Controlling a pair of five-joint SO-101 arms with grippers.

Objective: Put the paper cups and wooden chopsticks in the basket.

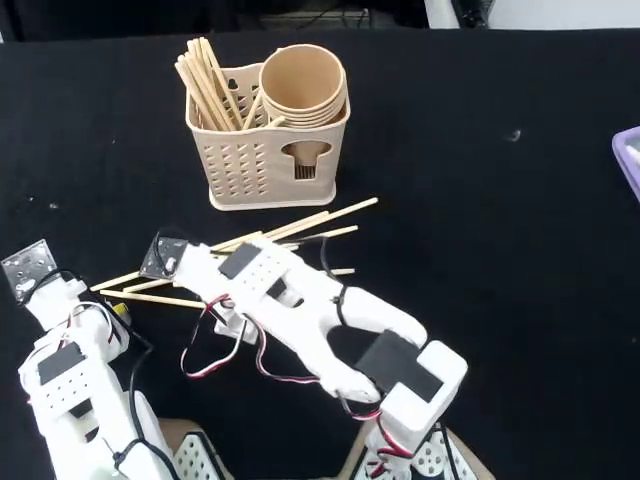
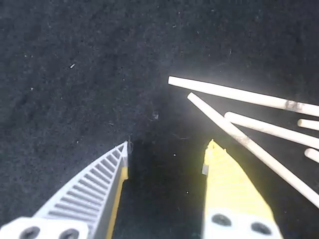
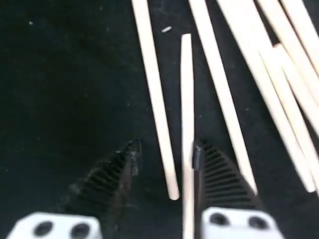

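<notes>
A beige basket (image 1: 262, 165) at the back of the table holds a stack of paper cups (image 1: 303, 84) and a bundle of wooden chopsticks (image 1: 207, 82). Several loose chopsticks (image 1: 285, 231) lie fanned out on the black table in front of it. My right gripper (image 1: 186, 273) hangs open over their left part, with one chopstick (image 3: 155, 107) ending between its fingers and another (image 3: 187, 109) running along one finger (image 3: 219, 174). My left gripper (image 1: 115, 308) (image 2: 167, 149) is open just beside the chopstick ends (image 2: 227, 92), and holds nothing.
The right arm (image 1: 330, 320) stretches across the front middle of the table, with loose red and black cables below it. A purple object (image 1: 628, 155) sits at the right edge. Black cloth (image 1: 480, 220) covers the table.
</notes>
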